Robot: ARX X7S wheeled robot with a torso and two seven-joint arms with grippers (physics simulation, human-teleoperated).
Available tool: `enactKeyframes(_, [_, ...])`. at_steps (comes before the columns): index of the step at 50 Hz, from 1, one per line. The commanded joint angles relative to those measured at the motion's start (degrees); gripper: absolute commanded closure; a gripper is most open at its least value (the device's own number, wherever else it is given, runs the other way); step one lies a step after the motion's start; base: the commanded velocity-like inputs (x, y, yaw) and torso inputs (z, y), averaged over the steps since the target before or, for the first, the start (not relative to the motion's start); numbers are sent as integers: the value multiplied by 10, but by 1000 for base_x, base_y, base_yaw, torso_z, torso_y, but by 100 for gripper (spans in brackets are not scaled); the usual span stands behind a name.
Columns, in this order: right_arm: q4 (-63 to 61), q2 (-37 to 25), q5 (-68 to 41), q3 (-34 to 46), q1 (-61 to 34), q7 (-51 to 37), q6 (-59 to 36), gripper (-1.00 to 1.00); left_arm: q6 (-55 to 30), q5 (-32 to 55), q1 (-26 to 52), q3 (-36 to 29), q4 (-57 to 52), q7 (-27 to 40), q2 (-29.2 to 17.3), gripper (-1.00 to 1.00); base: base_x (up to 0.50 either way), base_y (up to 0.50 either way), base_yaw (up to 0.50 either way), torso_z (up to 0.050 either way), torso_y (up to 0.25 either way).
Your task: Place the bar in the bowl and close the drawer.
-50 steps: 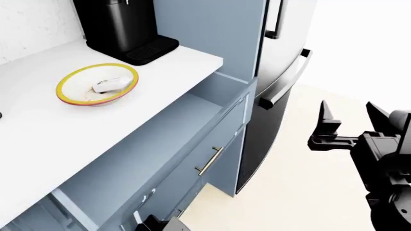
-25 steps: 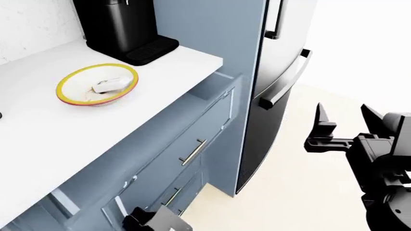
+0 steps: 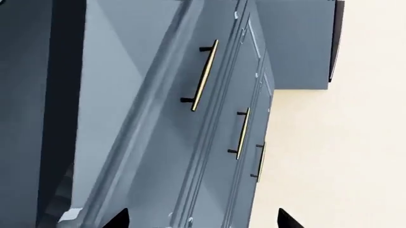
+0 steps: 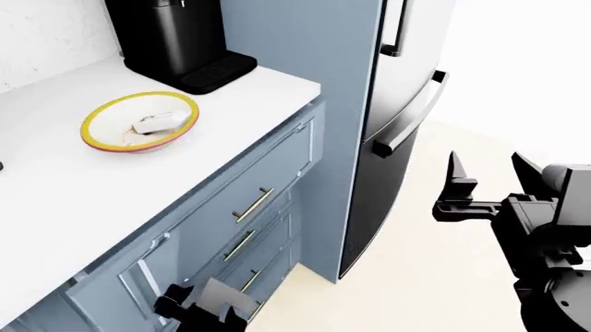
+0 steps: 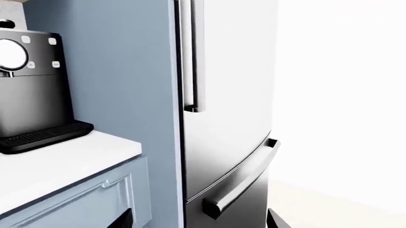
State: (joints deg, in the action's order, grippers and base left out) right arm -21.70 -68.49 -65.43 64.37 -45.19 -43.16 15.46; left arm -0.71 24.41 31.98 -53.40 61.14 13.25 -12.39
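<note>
The small white bar [image 4: 155,122] lies inside the yellow-rimmed bowl [image 4: 102,117] on the white counter. Below the counter, the pale blue-grey drawer [image 4: 277,173] is still partly open, its front standing out beyond the lower fronts. Its brass handle [image 4: 251,205] also shows in the left wrist view as the longest handle [image 3: 204,76]. My left gripper [image 3: 201,221] is open and faces the drawer fronts from a short distance; only its body shows low in the head view [image 4: 207,308]. My right gripper [image 4: 489,181] hangs open over the floor, holding nothing.
A black coffee machine [image 4: 176,34] stands at the back of the counter [image 4: 55,187]. A tall fridge [image 4: 406,76] with a dark bar handle [image 5: 241,178] stands right of the cabinet. Two lower drawer handles [image 3: 242,133] sit under the top one. The cream floor [image 4: 416,277] lies between fridge and right arm.
The drawer has slid from wide open to partly open, pushed in by my left gripper, which followed it toward the cabinet. My right gripper drifted slightly left. The bar stayed in the bowl.
</note>
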Motion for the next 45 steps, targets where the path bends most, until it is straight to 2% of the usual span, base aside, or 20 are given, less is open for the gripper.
enactKeyframes(1, [3, 4, 3, 1, 5, 0, 0, -100, 63, -67, 11, 86, 138, 4, 28, -100, 0, 0, 0, 0, 0])
enactKeyframes(19, [2, 4, 6, -1, 11, -1, 5, -100, 34, -202, -1, 297, 138, 36, 14, -100, 0, 0, 0, 0, 0])
enactKeyframes(34, [-5, -3, 5, -3, 14, -5, 5, -100, 5, -230, 3, 385, 138, 72, -19, -100, 0, 0, 0, 0, 0])
enactKeyframes(45, [-5, 2, 4, -2, 12, -2, -4, -100, 8, -230, 2, 441, 138, 73, -33, -100, 0, 0, 0, 0, 0])
